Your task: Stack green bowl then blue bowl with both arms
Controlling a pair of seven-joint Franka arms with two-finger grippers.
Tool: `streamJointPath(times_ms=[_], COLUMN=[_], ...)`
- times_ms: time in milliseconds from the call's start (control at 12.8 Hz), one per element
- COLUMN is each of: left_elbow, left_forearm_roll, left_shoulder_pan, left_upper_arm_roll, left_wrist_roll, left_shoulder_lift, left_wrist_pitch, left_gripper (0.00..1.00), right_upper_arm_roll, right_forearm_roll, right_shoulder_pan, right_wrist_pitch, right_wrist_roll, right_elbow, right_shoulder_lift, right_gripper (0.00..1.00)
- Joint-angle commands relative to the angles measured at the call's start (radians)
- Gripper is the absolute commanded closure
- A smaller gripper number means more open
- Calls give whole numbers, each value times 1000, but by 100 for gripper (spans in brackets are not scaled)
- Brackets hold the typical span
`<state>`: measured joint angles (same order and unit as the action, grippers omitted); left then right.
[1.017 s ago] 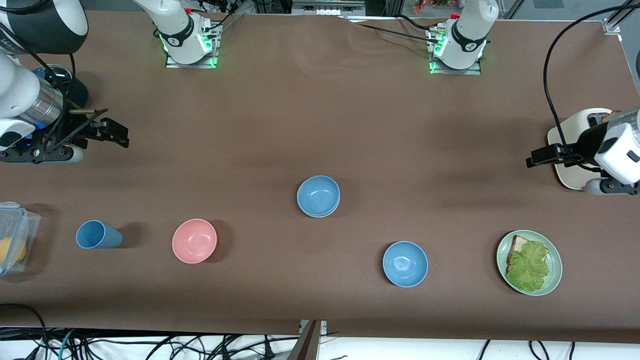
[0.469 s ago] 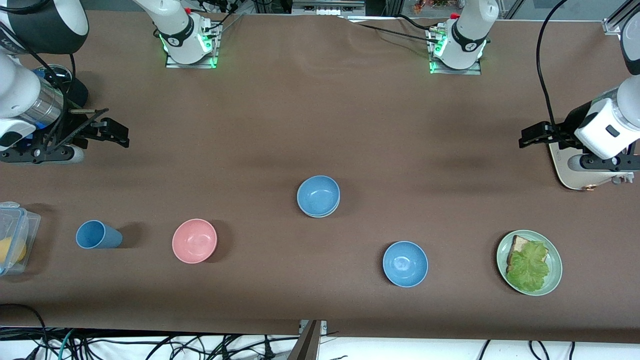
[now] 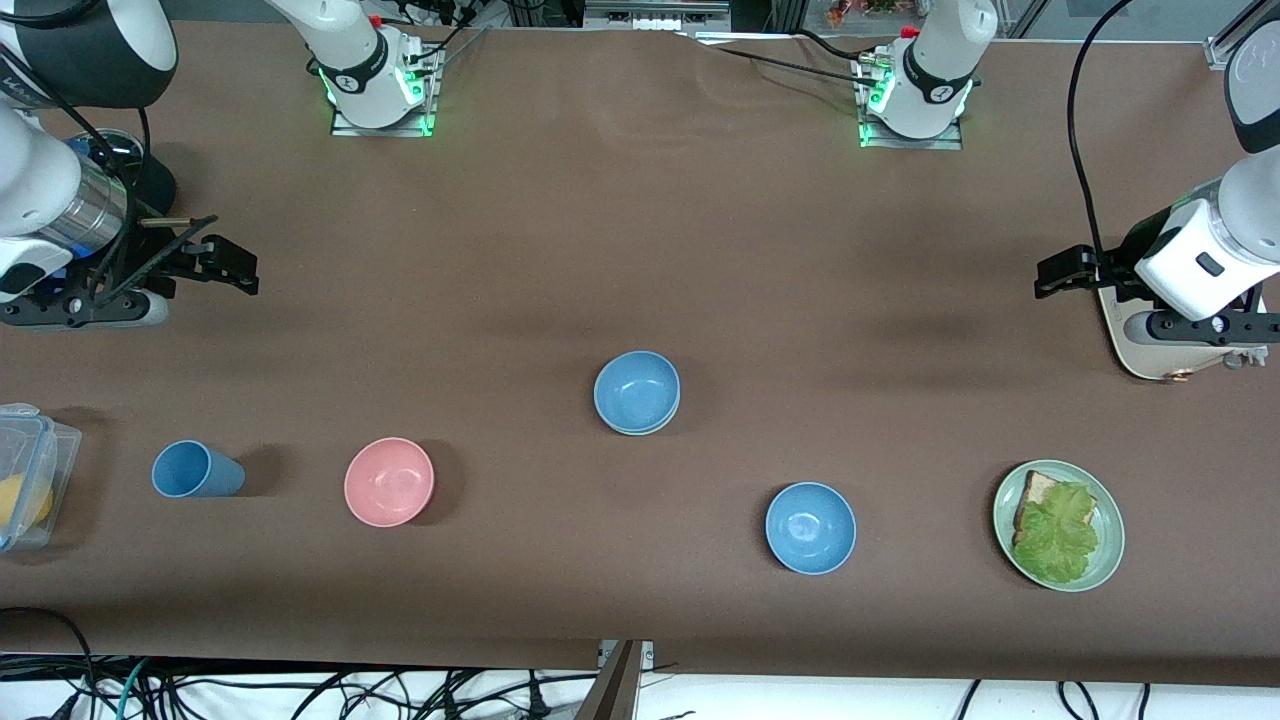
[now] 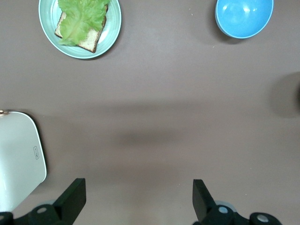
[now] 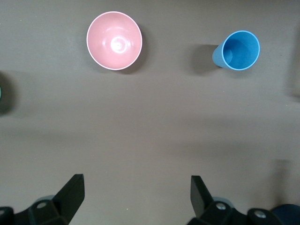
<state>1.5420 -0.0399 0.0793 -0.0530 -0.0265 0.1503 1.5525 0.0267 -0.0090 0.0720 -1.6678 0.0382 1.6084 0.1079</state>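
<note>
While both sets of jaws stand wide open and hold nothing, you have the stacked bowls lying between them, well apart from each. Your left gripper (image 3: pixel 1050 277) hangs at the left arm's end of the table, just beside a white scale (image 3: pixel 1150 345), and its wrist view shows its own fingers (image 4: pixel 70 201) spread over bare brown table (image 4: pixel 154 140). Your right gripper (image 3: pixel 232 268) hangs at the right arm's end, fingers (image 5: pixel 70 197) likewise spread over bare cloth.

Out from the jaws toward the middle, the blue bowl (image 3: pixel 637 390) sits nested in the green bowl (image 3: pixel 640 429), of which you see only a pale rim under its edge. Nearer the front camera than your left gripper lie a brighter blue bowl (image 3: pixel 811 527) and a plate (image 3: pixel 1110 560) of bread and lettuce. Nearer the camera than your right gripper lie a pink bowl (image 3: pixel 389 481), a blue cup (image 3: pixel 195 470) standing upright, and a clear box (image 3: pixel 30 470).
</note>
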Motion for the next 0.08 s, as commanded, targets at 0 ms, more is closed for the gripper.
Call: streamJointPath(times_ms=[0], left_elbow=[-46], left_forearm_roll=[26], left_shoulder_pan=[-6], left_upper_arm_roll=[10], left_wrist_roll=[-1], left_shoulder_lift=[26], left_wrist_pitch=[-22], left_gripper=[0], right_upper_arm_roll=[1], right_forearm_roll=[-9], right_shoulder_pan=[2], right_wrist_pitch=[3], right_wrist_roll=[-17], right_elbow=[2], right_shoulder_lift=[-16], right_gripper=[0])
